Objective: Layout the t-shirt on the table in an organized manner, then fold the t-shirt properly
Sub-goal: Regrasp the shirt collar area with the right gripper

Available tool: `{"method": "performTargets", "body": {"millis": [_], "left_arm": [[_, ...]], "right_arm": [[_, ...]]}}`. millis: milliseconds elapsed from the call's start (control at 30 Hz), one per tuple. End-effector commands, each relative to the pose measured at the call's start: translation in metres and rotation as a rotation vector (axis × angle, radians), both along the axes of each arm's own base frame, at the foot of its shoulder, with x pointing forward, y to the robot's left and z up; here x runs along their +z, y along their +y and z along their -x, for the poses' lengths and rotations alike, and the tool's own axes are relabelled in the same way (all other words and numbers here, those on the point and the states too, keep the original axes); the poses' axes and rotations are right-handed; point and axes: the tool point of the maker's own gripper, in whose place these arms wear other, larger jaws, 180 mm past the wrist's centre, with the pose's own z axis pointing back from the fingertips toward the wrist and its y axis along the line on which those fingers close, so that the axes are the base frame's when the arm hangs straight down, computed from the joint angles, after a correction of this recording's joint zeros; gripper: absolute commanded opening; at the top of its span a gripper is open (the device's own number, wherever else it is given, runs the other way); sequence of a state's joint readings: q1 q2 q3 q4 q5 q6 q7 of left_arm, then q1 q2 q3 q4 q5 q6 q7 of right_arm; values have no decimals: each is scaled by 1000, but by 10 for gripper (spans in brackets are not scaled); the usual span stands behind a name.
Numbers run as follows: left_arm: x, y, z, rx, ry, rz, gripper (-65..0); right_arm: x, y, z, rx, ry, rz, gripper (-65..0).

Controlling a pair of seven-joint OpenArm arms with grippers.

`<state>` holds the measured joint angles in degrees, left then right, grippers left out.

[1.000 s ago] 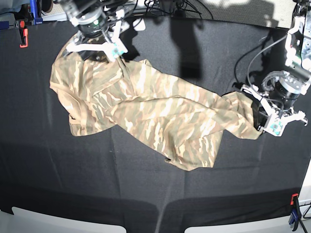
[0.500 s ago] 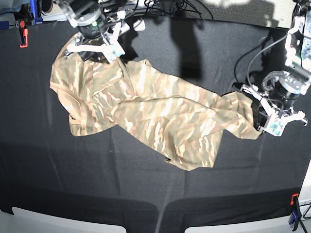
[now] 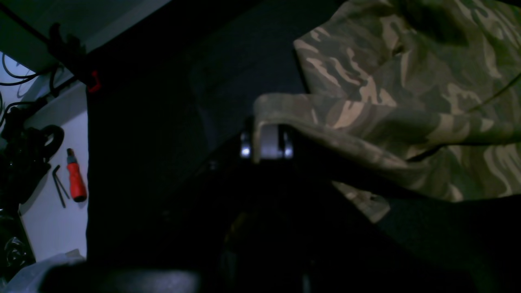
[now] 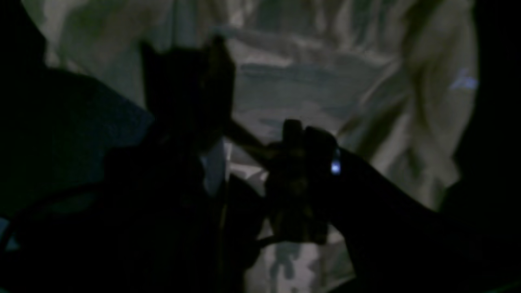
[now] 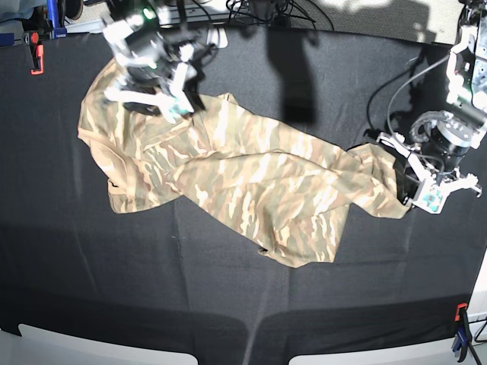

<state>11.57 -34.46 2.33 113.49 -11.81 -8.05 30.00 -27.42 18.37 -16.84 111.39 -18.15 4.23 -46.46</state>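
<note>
The camouflage t-shirt (image 5: 251, 175) lies crumpled on the black table (image 5: 114, 274), running from the far left toward the right middle. My left gripper (image 5: 417, 196) is at the shirt's right end and shut on it. In the left wrist view, a hem of the t-shirt (image 3: 407, 101) drapes over the left gripper (image 3: 266, 140). My right gripper (image 5: 151, 103) sits over the shirt's far-left bunch with its fingers spread apart. In the dark right wrist view, the right gripper (image 4: 252, 122) stands open close above the t-shirt (image 4: 325, 73).
An orange clamp (image 5: 36, 57) grips the table's far-left edge and another clamp (image 5: 460, 315) the near-right corner. Cables (image 5: 259, 11) lie along the far edge. A red-handled screwdriver (image 3: 76, 179) rests on a white surface beyond the table.
My right gripper has come lower over the shirt's far-left part, its jaws a little narrower. The left arm and the shirt's right end have not moved.
</note>
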Motion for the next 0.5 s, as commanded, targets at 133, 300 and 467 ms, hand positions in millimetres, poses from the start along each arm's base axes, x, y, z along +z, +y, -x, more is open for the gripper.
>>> {"method": "performTargets", "body": {"millis": [133,300,467], "left_arm": [[15,1,-5,-7,-53,-6,-650],[15,1,-5,-7,-53,-6,-650],[15,1,-5,-7,-53,-6,-650]], "right_arm": [[3,-23,-1,-44,2,133,-358],[9,-36,-3,-47,-16,219,-360],[17,-45,-9,-79,-64,268,-360]]}}
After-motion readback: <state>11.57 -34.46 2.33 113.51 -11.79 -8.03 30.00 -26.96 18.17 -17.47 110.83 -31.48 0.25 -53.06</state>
